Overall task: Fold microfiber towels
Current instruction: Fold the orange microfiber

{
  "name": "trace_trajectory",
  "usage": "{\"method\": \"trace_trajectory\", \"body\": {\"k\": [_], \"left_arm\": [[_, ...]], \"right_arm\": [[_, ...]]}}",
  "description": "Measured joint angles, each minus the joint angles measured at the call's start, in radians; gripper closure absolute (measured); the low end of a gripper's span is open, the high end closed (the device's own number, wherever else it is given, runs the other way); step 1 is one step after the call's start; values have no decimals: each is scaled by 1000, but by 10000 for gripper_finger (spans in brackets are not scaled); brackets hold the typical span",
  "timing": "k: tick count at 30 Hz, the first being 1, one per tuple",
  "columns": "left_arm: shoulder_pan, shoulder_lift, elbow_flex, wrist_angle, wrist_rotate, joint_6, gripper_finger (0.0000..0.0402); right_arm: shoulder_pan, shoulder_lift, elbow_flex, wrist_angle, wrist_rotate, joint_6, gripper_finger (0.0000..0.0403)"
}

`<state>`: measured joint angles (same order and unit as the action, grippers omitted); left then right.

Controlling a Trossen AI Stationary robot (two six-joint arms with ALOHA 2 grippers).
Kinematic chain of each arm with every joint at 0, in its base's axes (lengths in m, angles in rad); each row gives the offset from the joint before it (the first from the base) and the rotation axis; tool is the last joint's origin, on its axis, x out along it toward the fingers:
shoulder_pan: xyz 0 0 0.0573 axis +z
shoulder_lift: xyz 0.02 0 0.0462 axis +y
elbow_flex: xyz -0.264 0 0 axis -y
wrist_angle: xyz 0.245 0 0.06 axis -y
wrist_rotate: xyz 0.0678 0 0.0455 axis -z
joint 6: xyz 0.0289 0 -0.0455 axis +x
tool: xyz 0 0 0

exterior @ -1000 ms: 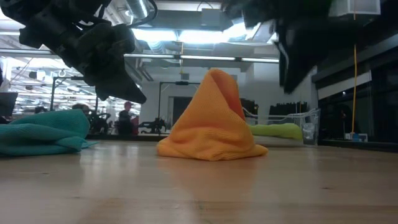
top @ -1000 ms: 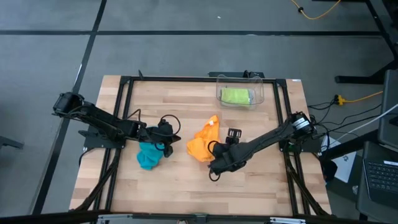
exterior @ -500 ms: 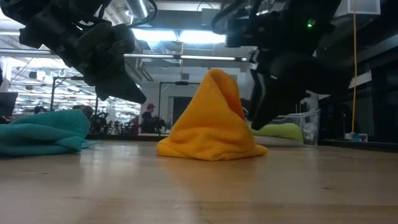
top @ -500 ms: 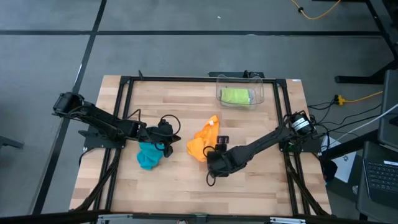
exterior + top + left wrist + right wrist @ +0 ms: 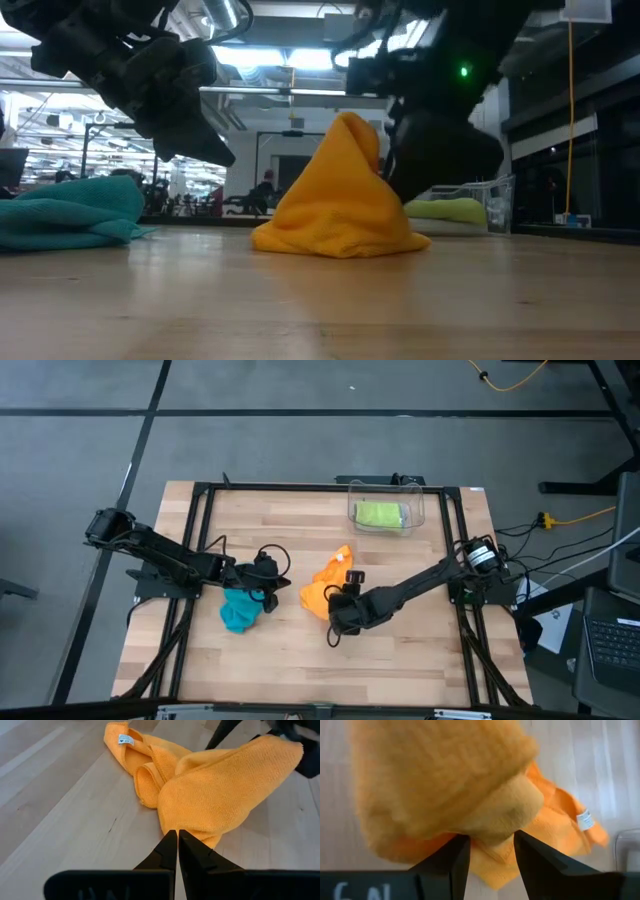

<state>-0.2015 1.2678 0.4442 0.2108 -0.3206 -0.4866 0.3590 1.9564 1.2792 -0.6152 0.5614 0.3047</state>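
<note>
The wooden table top [image 5: 330, 300] is pale butcher-block planking, seen at table height as a smooth, lightly glossy plane; from above it sits inside a black metal frame [image 5: 200, 495] on a grey floor marked with dark lines.

Nearest the low camera, mid-table, the orange towel [image 5: 342, 195] stands bunched into a peaked heap, with a white tag [image 5: 125, 739] on its flat trailing corner. The right gripper [image 5: 487, 852] is at that heap from the right side, its fingers [image 5: 452, 862] part-way apart with a fold of the orange cloth lying between them; whether they actually pinch it cannot be told. The left gripper [image 5: 176, 851] hangs above the table just left of the orange towel, jaws pressed together and empty, tips pointing toward the cloth.

Under and beside the left arm, the teal towel [image 5: 240, 610] lies crumpled on the wood, apart from the orange one.

Farther back, toward the table's far edge, the lime green towel [image 5: 380, 514] lies inside the clear plastic bin [image 5: 415, 500].

Beyond the table the low view shows a large room with ceiling strip lights [image 5: 290, 58] and a yellow cable [image 5: 572, 120] hanging at right.
</note>
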Motion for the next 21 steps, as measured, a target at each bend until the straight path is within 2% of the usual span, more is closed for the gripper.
{"method": "trace_trajectory", "body": {"k": [6,16,18,21], "left_arm": [[0,0,0,0,0,0,392],[0,0,0,0,-7,0,392],[0,0,0,0,-7,0,392],[0,0,0,0,-8,0,392]], "right_arm": [[-18,0,-66,8,145,58,248],[-24,0,-69,21,152,29,251],[-25,0,-69,21,153,28,263],[-23,0,-69,16,153,27,309]]}}
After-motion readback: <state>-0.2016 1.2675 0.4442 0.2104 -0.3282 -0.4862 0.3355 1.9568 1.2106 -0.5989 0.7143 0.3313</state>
